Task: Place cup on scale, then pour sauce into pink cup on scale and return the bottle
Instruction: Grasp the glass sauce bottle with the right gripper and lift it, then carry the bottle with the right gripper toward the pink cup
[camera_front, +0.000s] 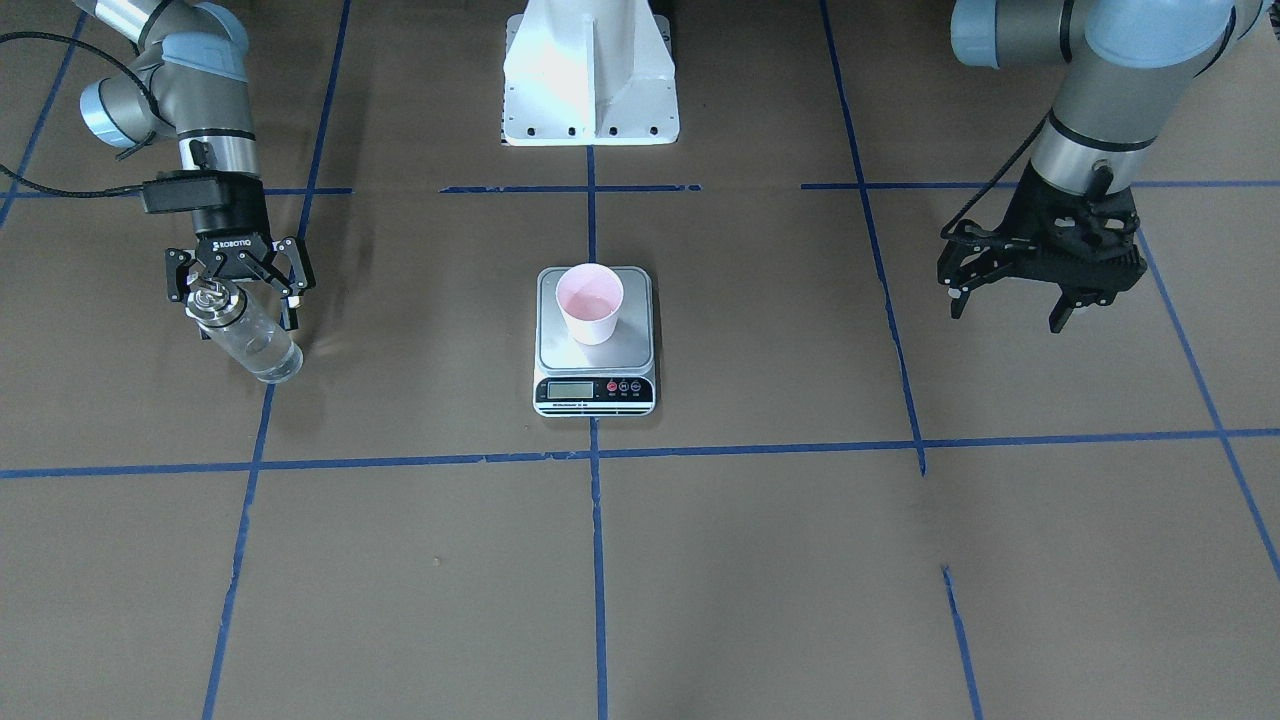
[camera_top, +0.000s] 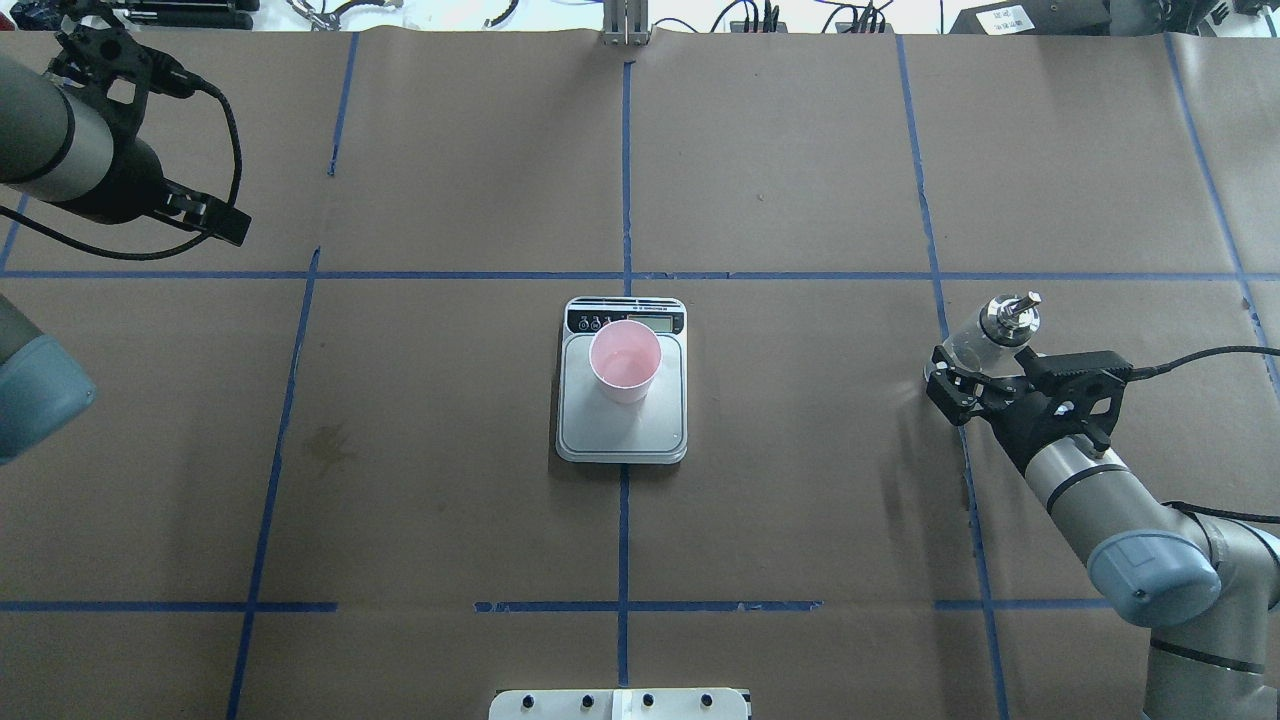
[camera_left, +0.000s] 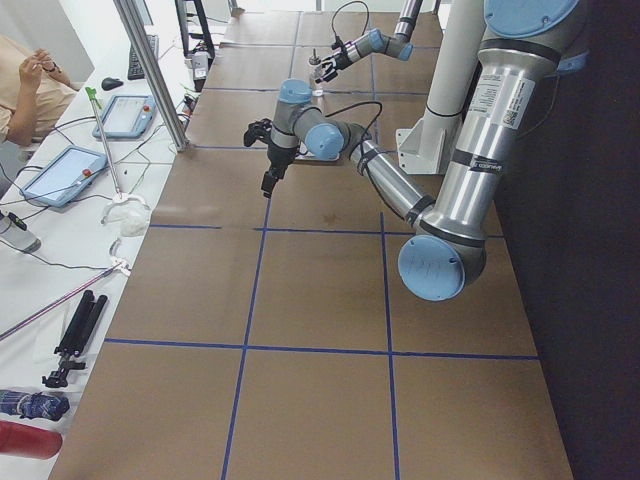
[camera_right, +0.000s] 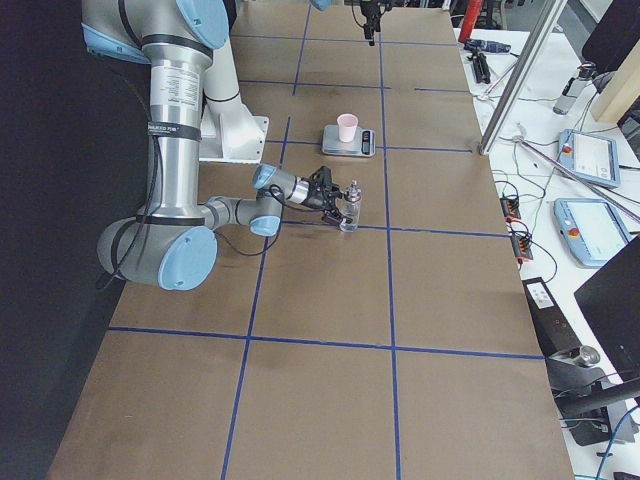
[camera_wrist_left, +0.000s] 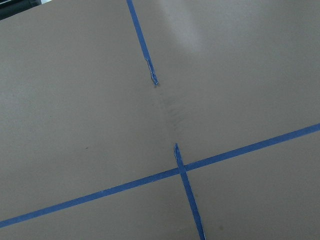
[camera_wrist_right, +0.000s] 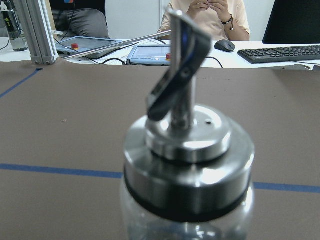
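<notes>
Now, one paper cup (camera_top: 625, 360) on one steel scale (camera_top: 622, 435).
Overhead three o'clock: right fingers (camera_top: 945, 383) open around one glass bottle (camera_top: 985, 335); left fingers (camera_front: 1063, 312) wide.

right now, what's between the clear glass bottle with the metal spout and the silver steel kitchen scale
Nothing: only bare brown table paper separates the bottle and the scale, clearest in the overhead view.

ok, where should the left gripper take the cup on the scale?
Probably grip the cup by its side wall just under the rim, coming in level from the robot's left with the fingers straddling it. It stands upright, mouth open, and tapers downward, so a high grip should resist slipping. The left gripper is open and free.
</notes>
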